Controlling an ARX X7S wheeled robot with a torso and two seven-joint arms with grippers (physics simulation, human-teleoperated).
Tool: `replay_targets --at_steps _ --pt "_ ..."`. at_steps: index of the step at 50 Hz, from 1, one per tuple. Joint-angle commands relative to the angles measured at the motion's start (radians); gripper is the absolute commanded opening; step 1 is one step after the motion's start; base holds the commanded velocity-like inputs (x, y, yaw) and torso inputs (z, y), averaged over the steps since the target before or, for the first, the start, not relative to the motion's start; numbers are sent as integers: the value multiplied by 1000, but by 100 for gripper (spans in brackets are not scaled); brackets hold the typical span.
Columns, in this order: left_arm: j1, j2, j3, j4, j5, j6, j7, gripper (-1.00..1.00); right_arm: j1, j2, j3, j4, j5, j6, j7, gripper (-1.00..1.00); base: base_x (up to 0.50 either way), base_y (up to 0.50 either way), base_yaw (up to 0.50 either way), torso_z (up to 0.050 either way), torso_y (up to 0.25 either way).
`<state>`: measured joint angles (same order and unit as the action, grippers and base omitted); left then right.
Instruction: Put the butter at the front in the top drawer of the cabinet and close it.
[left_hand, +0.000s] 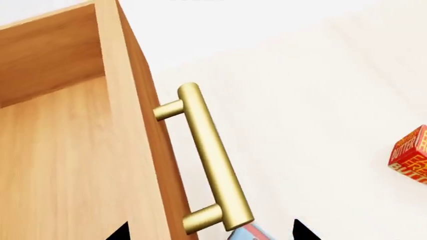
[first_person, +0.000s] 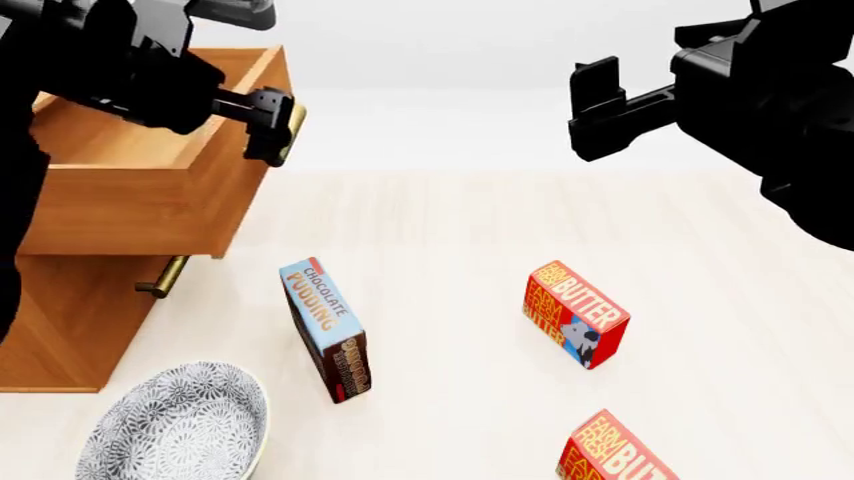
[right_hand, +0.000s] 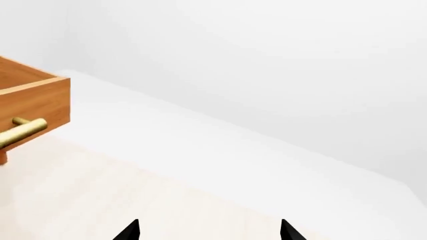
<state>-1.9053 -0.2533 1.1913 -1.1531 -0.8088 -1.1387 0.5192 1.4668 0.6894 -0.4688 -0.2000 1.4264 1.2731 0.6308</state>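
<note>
The cabinet (first_person: 60, 320) stands at the left with its top drawer (first_person: 147, 205) pulled out and nothing inside it. My left gripper (first_person: 274, 125) is open at the drawer's brass handle (left_hand: 210, 160), fingertips wide apart on either side of the handle's end. One red butter carton (first_person: 621, 455) lies nearest me, cut by the frame's lower edge. A second butter carton (first_person: 577, 315) lies farther back; the left wrist view shows a butter carton (left_hand: 410, 155) too. My right gripper (first_person: 594, 105) hangs open, high above the floor, holding nothing. The right wrist view shows the drawer (right_hand: 33, 105).
A blue-and-brown chocolate pudding box (first_person: 324, 330) stands between the cabinet and the butter cartons. A patterned grey bowl (first_person: 174, 425) sits in front of the cabinet. A lower drawer's handle (first_person: 167, 277) pokes out under the open drawer.
</note>
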Motion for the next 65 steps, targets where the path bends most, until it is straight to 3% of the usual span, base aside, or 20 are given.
replay_targets --at_steps 1,17,28,33,40,50,59,62,65 --pt "6 83 -11 -51 7 56 90 100 -1 2 -4 -3 0 -10 -6 100 0 0 0 0 0" --pt "9 55 -72 139 -62 11 51 100 9 -3 -11 -2 8 -12 -4 100 0 0 0 0 0" --pt "-27 7 -146 238 -113 -31 -47 100 28 -4 -5 -12 45 0 26 100 0 0 0 0 0" --pt "-69 -42 -244 311 -149 -48 -223 100 34 -2 -1 -15 61 3 39 100 0 0 0 0 2" --pt "-59 -162 -426 633 -264 -141 -566 100 31 0 -1 -20 65 -3 40 100 0 0 0 0 0" --pt "62 -282 -640 1014 -438 -215 -936 100 25 5 0 -28 71 -12 48 100 0 0 0 0 0" --pt "290 -431 -679 1435 -341 -23 -1077 100 1 26 18 -54 85 -32 57 100 0 0 0 0 0" --pt "361 -486 -673 1539 -303 37 -1063 100 -7 36 26 -61 91 -38 62 100 0 0 0 0 0" --pt "484 -529 -748 1629 -297 137 -1141 100 -10 43 32 -64 94 -43 68 100 0 0 0 0 0"
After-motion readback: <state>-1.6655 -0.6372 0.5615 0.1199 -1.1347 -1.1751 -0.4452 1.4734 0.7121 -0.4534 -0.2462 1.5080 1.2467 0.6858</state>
